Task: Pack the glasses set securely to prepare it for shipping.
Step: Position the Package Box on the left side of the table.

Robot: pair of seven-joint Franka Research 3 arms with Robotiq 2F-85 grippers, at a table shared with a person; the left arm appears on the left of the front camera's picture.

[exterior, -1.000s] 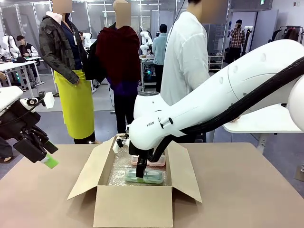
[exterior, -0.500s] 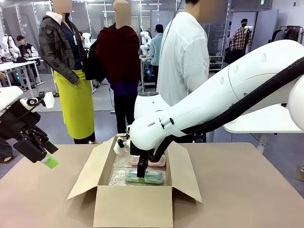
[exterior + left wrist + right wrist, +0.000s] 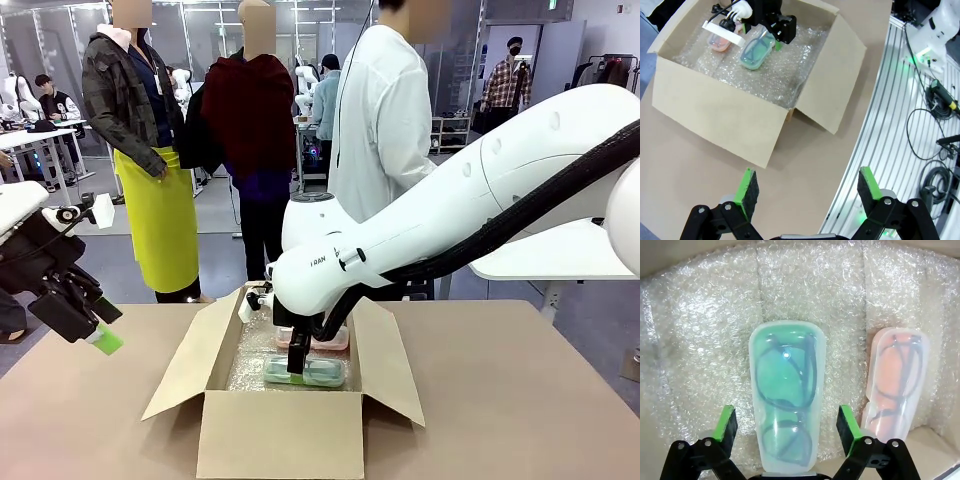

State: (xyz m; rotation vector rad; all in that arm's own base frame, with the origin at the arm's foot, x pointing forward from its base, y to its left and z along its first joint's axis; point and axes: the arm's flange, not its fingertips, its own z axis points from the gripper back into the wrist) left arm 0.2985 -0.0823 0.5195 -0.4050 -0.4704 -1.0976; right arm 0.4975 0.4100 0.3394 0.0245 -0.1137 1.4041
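Rounded translucent mint case [image 3: 786,395] and pink case [image 3: 896,380] on bumpy bubble wrap [image 3: 700,330] in cardboard box [image 3: 280,435]; right gripper [image 3: 786,417] spread astride mint untouched, left gripper [image 3: 806,175] spread, empty; arms unmoved since earlier.

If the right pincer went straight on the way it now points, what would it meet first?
The mint green case, which lies between the fingers of the open right pincer. The fingertips themselves would likely press into the bubble wrap on either side. Depth is hard to judge.
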